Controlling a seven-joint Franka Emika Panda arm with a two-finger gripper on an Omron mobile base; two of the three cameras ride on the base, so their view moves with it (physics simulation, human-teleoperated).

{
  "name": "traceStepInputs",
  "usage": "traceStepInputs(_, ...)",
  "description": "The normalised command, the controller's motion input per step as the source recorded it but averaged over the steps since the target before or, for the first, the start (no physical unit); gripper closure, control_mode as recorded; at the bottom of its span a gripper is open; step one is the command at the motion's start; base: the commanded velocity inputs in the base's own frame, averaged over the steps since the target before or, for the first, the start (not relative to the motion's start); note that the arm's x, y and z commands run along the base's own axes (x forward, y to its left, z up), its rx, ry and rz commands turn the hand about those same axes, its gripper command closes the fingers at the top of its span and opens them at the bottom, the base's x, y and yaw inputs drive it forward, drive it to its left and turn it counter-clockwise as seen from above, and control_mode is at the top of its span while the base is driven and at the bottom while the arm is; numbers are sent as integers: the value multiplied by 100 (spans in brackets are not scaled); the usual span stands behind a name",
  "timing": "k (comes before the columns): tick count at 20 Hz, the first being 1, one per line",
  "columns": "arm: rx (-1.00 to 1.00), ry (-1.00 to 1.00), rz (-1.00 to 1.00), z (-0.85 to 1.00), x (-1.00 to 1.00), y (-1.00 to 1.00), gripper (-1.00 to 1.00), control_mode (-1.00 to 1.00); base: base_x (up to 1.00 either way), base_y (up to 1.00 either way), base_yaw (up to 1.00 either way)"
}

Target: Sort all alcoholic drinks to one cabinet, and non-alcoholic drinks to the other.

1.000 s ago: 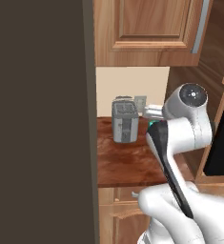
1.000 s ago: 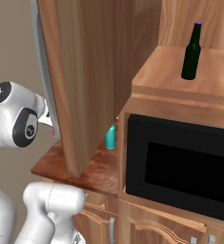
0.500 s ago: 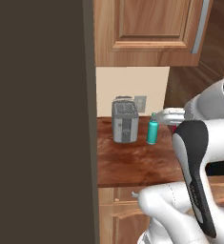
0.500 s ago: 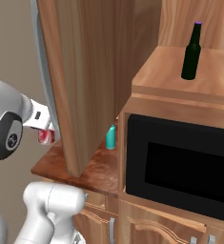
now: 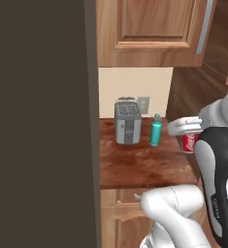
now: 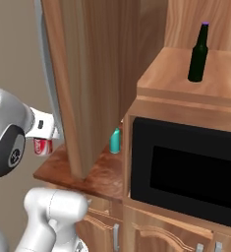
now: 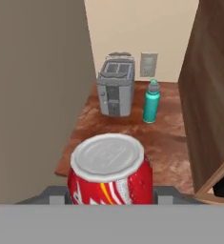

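The tool (image 7: pixel 111 193) is grasping the red soda can (image 7: pixel 110 170), its two fingers closing against the can's opposite sides near the bottom of the hand view. The can is standing upright in the grip, with its silver top facing the hand camera. In the left base view, the red soda can (image 5: pixel 188 142) is hanging at the right edge of the table (image 5: pixel 135 167), partly covered by the white wrist of the arm. In the right base view, the red soda can (image 6: pixel 42 145) is showing just below the wrist, level with the near left corner of the table (image 6: pixel 98 173).

The teal bottle (image 5: pixel 155 130) is standing upright on the table near the back wall, just beside the grey toaster (image 5: pixel 127 120) and apart from it. In the hand view, the teal bottle (image 7: pixel 151 101) is sitting to the right of the toaster (image 7: pixel 116 86), with a wall outlet (image 7: pixel 148 64) behind them. In the right base view, the teal bottle (image 6: pixel 116 141) is showing in the gap between a tall wooden panel (image 6: pixel 90 74) and the microwave housing (image 6: pixel 186 162).

The slim dark-green bottle (image 6: pixel 198 52) with the purple cap is standing upright on the wooden top above the microwave, well apart from the tool.

A closed upper cabinet door (image 5: pixel 152 26) is hanging above the table. A dark panel (image 5: pixel 40 121) is bordering the table on the left in the left base view.
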Motion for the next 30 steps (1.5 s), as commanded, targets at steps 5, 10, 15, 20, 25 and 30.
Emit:
traceStepInputs(5, 0, 0, 0, 0, 0, 0, 100, 100, -86, 0, 1)
traceStepInputs(10, 0, 0, 0, 0, 0, 0, 100, 100, -100, 0, 0)
traceStepInputs(15, 0, 0, 0, 0, 0, 0, 100, 100, -100, 0, 0)
traceStepInputs(20, 0, 0, 0, 0, 0, 0, 100, 100, -94, -10, 0)
traceStepInputs(25, 0, 0, 0, 0, 0, 0, 100, 100, -29, -92, 0)
traceStepInputs(30, 0, 0, 0, 0, 0, 0, 100, 100, 0, -100, 0)
